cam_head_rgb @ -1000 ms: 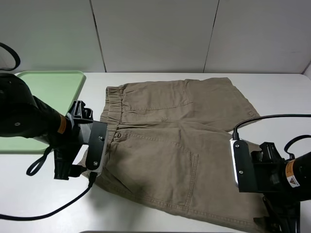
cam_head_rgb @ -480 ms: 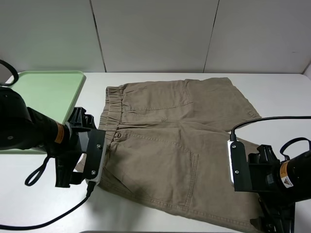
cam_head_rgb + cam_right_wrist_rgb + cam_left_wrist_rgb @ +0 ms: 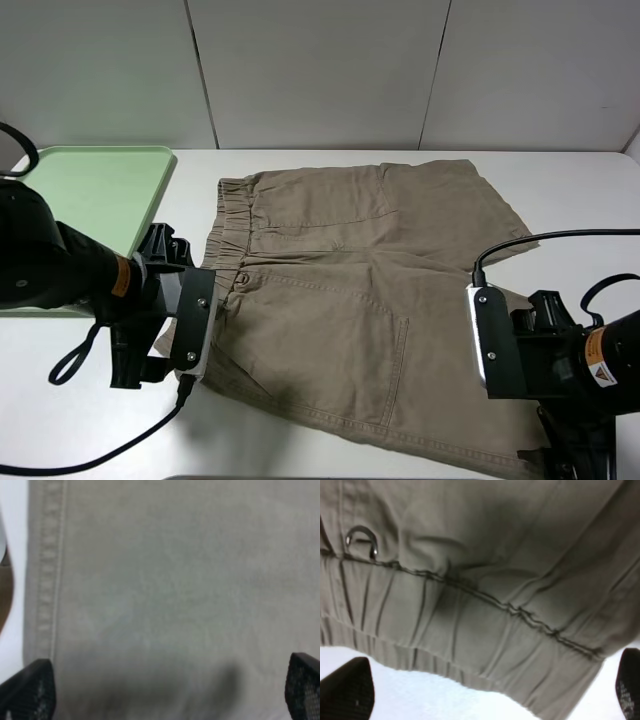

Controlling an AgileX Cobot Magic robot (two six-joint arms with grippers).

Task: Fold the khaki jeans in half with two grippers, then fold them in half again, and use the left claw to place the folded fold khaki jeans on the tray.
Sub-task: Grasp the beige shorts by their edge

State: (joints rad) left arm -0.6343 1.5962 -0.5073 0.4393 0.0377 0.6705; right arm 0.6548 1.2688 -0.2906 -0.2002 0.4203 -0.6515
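Your khaki shorts lie spread flat at the centre of the desk. The elastic waistband points toward 9 o'clock and the leg hems toward 3 o'clock. The tray sits nearby at 10 o'clock.

Neither gripper holds anything. The left gripper hangs with its jaws wide apart over the waistband's near corner at 8 o'clock. The right gripper is just as wide over the near leg's stitched hem at 4 o'clock.

Expect light, soft, limp cloth that sags and drags between your two holds. Pinch the thick gathered waistband and the stitched hem, where the layers give a firmer bite, and lift both ends evenly.
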